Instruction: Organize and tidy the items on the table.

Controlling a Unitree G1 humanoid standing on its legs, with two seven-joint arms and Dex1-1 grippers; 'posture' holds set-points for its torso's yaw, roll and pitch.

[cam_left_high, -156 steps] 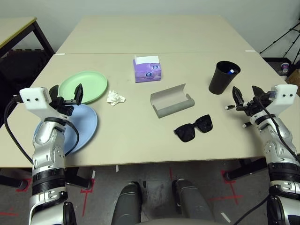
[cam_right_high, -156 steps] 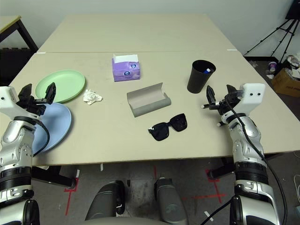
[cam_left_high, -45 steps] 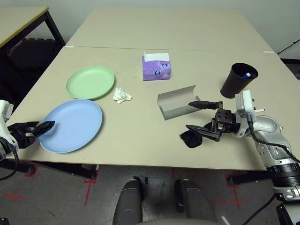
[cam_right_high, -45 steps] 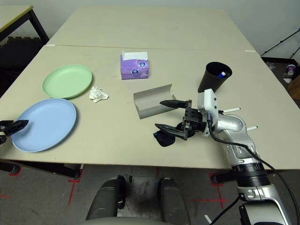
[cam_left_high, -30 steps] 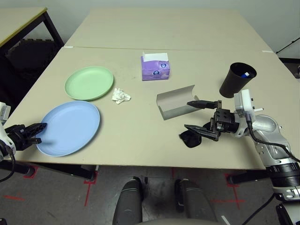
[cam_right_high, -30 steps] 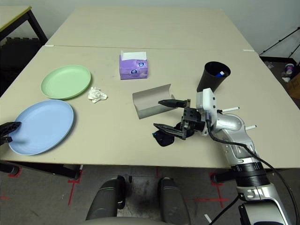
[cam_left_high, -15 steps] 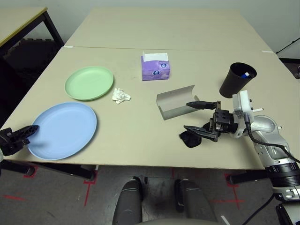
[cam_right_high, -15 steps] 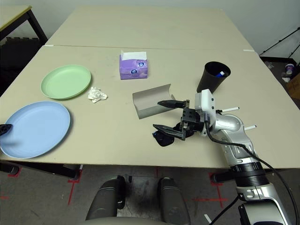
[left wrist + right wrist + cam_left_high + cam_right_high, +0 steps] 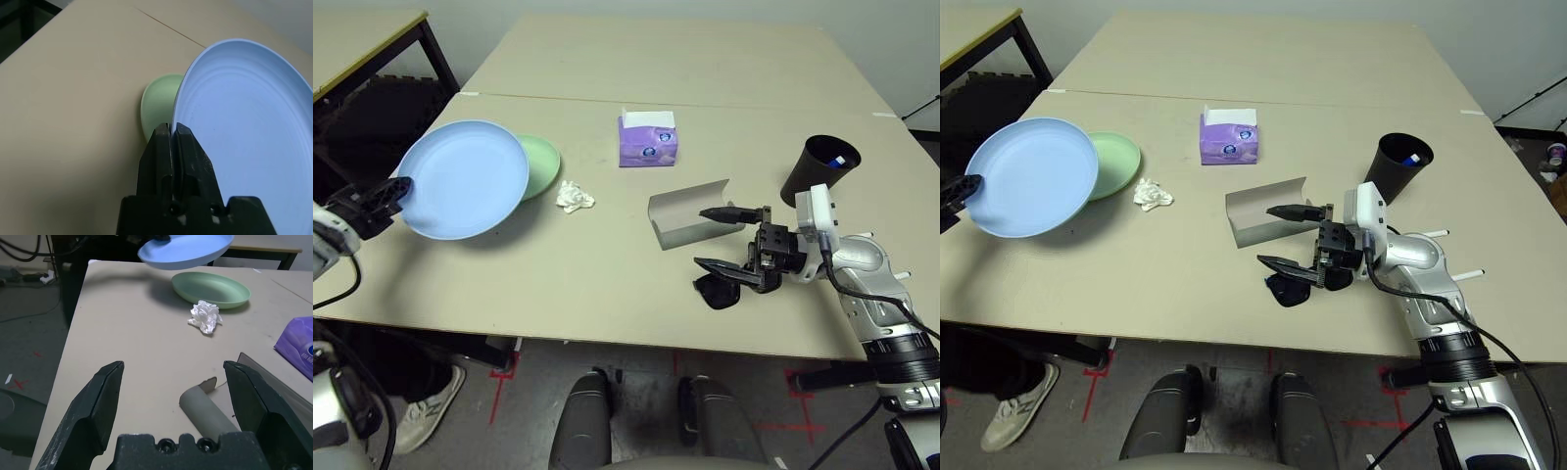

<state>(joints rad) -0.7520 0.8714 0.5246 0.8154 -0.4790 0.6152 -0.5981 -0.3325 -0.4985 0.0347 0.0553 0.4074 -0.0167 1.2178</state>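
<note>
My left gripper was clamped on the rim of the light blue plate, holding it in the air partly over the pale green plate on the table. My right gripper stood wide open above the black sunglasses, beside the grey glasses case.

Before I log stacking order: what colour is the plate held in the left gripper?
Light blue plate, clearest in the left eye view.

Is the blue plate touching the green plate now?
Apart. The right wrist view shows the blue plate lifted clear above the green plate, with its shadow on the table between them.
</note>
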